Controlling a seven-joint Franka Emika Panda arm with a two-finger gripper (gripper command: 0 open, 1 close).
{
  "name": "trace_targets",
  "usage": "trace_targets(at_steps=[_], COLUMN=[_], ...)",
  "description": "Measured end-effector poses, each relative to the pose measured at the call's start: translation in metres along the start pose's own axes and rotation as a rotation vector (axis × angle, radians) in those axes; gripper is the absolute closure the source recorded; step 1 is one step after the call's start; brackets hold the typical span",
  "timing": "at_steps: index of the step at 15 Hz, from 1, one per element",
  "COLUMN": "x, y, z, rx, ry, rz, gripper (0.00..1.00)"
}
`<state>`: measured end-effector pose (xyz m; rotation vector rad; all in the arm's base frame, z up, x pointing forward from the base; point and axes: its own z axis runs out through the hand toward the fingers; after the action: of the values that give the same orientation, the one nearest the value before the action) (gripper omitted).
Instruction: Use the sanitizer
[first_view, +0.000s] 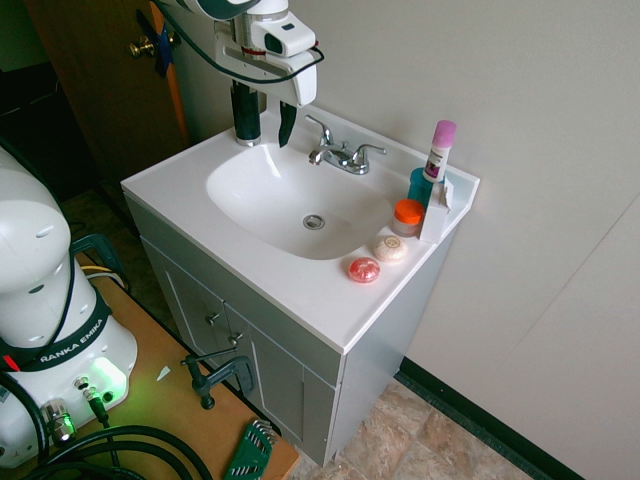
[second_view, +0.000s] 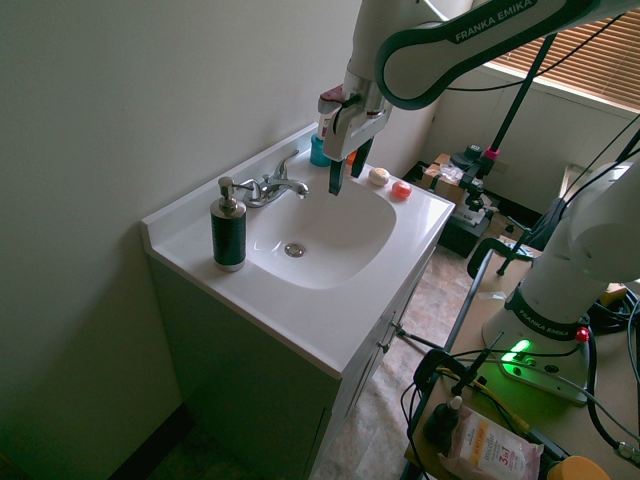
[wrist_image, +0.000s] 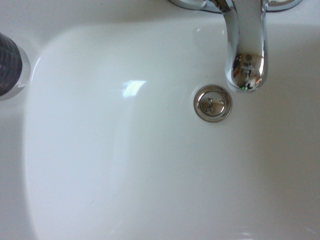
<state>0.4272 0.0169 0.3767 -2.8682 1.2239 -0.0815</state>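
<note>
Above the sink basin (second_view: 330, 235), the empty, spread gripper (second_view: 345, 175) could tip the narrow sanitizer (second_view: 229, 232) by pressing its pump off-centre.

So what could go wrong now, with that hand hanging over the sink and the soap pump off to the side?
The open hand hangs over the basin, apart from the sanitizer. Moving across, it might clip the faucet. The bottle is narrow and stands near the counter's corner, so an off-centre press on its pump head could tip it over.
</note>
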Motion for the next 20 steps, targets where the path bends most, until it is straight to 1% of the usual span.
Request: trace_targets(at_steps=[2,3,5,6,9,13,17,20], x=[-0.001,0.000,-0.002,-0.006,-0.016,-0.023,-0.033,-0.045], y=[-0.001,-0.006,-0.033,-0.050,-0.102,-0.160,-0.193,-0.205], z=[0.000,-0.007,-0.039,-0.058,-0.093,-0.108,-0.115,-0.105], rx=[-0.005,0.001,0.022,0.035,0.064,0.065,0.051,0.030], ry=[-0.005,0.001,0.021,0.033,0.057,0.080,0.085,0.091], rz=[-0.002,-0.008,-0.024,-0.035,-0.062,-0.088,-0.109,-0.125], gripper=[0.00,0.00,0.00,1.00,1.00,1.00,1.00,1.00])
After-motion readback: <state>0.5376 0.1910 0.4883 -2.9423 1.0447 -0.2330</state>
